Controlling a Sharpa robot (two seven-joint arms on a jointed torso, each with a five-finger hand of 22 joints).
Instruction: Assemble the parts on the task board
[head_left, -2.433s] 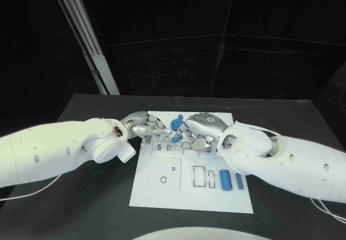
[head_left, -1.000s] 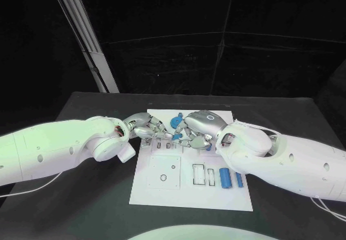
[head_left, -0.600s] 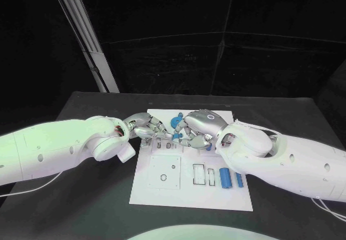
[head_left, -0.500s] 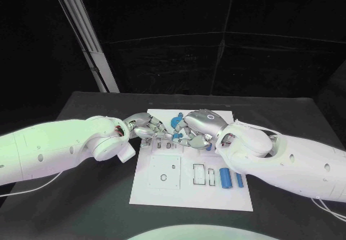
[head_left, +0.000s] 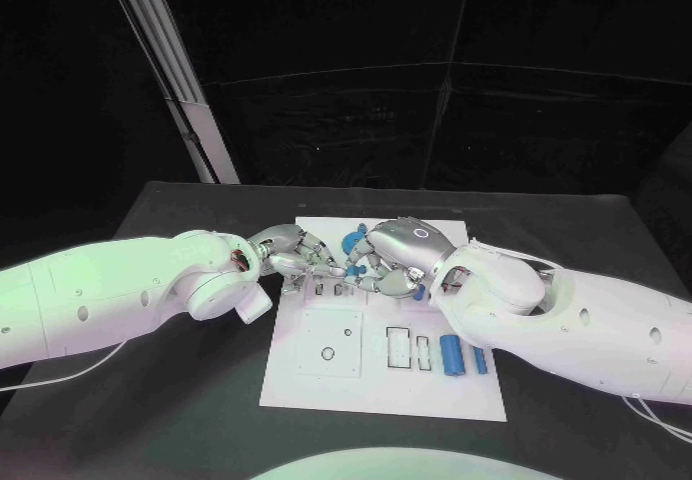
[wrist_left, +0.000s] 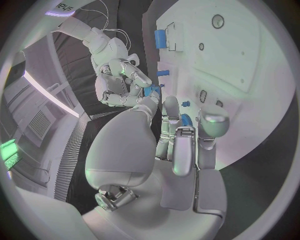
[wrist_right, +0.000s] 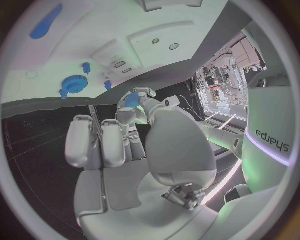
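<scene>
Meeting over white task board (head_left: 378, 385): left hand (head_left: 289, 252), right hand (head_left: 392, 257) pinching small blue part (head_left: 355, 270).

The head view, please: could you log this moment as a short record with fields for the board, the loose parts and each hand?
surface: black table
task board: white plate at the table's middle, with empty cut-outs on its near half
loose parts: two blue cylinders lying side by side on the board's near right
far part: blue gear on the board's far edge
left hand: over the board's far half, fingertips meeting the right hand's; a blue piece sits at its fingertips
right hand: over the board's far half; it pinches a small blue part
</scene>
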